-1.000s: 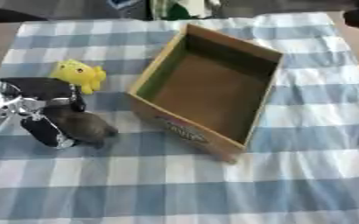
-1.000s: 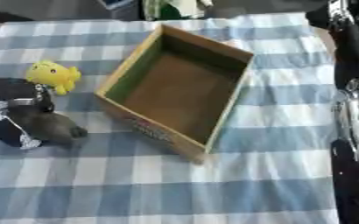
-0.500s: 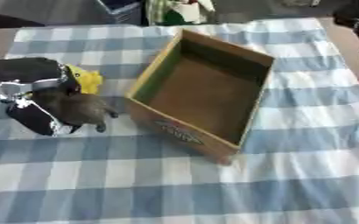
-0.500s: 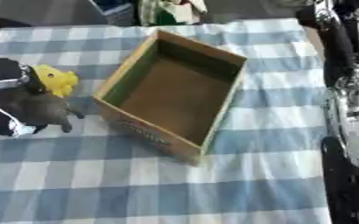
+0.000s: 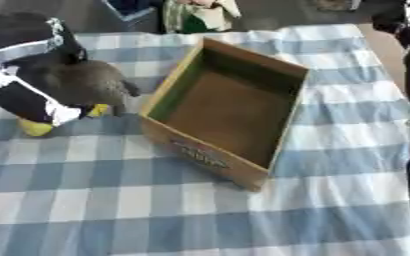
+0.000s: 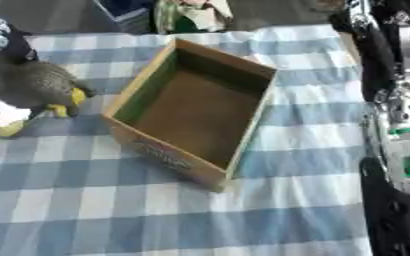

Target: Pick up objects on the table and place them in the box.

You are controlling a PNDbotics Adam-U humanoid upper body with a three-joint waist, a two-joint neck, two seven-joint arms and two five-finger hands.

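Left hand (image 5: 33, 95) curled round grey plush toy (image 5: 82, 82), lifted beside open cardboard box (image 5: 229, 107); should clear near wall before releasing.

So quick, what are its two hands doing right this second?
Left hand: closed round the grey plush toy, lifted beside the box.
Right hand: arm shows at the right edge; hand is empty, but whether it is open or closed cannot be made out.

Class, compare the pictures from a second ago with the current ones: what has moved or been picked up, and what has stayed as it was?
The left robot hand, curled round the grey soft toy, has lifted it off the checked cloth and brought it closer to the cardboard box. The yellow toy now shows beneath the hand. The box stays empty and in place; the whole view has also shifted.
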